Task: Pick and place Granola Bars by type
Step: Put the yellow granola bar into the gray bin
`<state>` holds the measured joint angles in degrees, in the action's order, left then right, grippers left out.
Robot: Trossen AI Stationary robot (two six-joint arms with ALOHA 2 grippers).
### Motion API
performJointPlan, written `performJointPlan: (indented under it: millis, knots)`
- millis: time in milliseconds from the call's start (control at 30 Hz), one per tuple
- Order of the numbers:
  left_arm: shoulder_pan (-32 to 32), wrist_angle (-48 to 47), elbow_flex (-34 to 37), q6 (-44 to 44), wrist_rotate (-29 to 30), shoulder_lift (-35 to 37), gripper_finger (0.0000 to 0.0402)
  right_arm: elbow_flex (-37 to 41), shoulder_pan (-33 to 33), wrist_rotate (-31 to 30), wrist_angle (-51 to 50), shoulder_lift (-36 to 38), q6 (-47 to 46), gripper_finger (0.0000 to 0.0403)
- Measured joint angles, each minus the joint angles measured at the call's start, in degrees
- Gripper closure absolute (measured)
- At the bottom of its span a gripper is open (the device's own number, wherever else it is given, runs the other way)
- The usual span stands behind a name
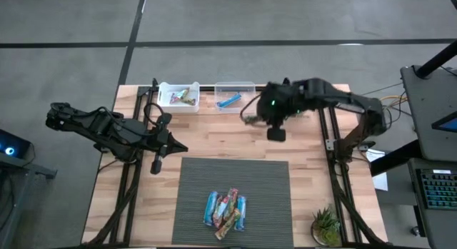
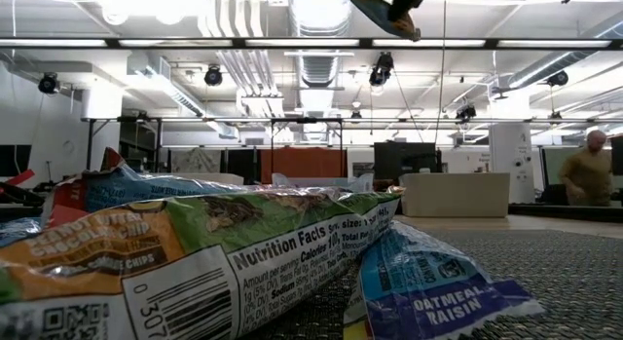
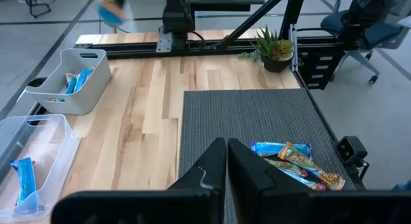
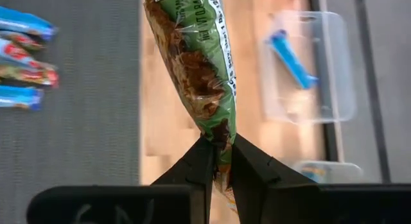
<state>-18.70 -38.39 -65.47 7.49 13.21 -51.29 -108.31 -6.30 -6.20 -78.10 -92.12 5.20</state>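
Granola bars in foil wrappers, blue ones mixed with green, red and orange ones, are lying in a small heap (image 1: 226, 210) near the front edge of the grey ribbed rectangular mat (image 1: 235, 179), which is covering the middle of the pale wooden plank table (image 1: 200, 138), the largest item in the scene. My left arm is waiting over the left part of the table, my left claw (image 3: 227, 161) clenched on nothing and pointing toward the mat. My right arm is reaching in from the right, and my right claw (image 4: 219, 161) is grasping one green and brown foil-wrapped granola bar (image 4: 192, 63) by its end; the bar is hanging in the air above bare wood, between the mat and the three bins at the back edge. Of these, the white rectangular plastic bin (image 1: 178, 96) on the left is holding multicoloured bars, while the clear rectangular plastic bin (image 1: 235, 95) beside it is holding a single bright blue bar (image 1: 229, 100). A small green potted plant (image 1: 327, 225) is standing at the front right corner of the table, just off the mat.
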Motion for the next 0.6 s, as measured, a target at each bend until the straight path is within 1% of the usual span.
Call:
performJointPlan:
  millis: [200,400,467,600]
  knots:
    - [0.0,0.6,0.0,0.7,0.0,0.0,0.0402,0.0,-8.7,0.0,-0.2,1.4,4.9,0.0369]
    - [0.0,0.8,0.0,1.9,0.0,0.0,0.0402,0.0,-18.0,0.4,-1.0,1.2,9.6,0.0369]
    - [0.0,0.8,0.0,2.1,0.0,0.0,0.0402,0.0,-21.0,1.1,-1.0,1.1,11.2,0.0369]
    - [0.0,0.8,0.0,2.2,0.0,0.0,0.0402,0.7,-27.0,4.6,-1.0,1.0,13.5,0.0369]
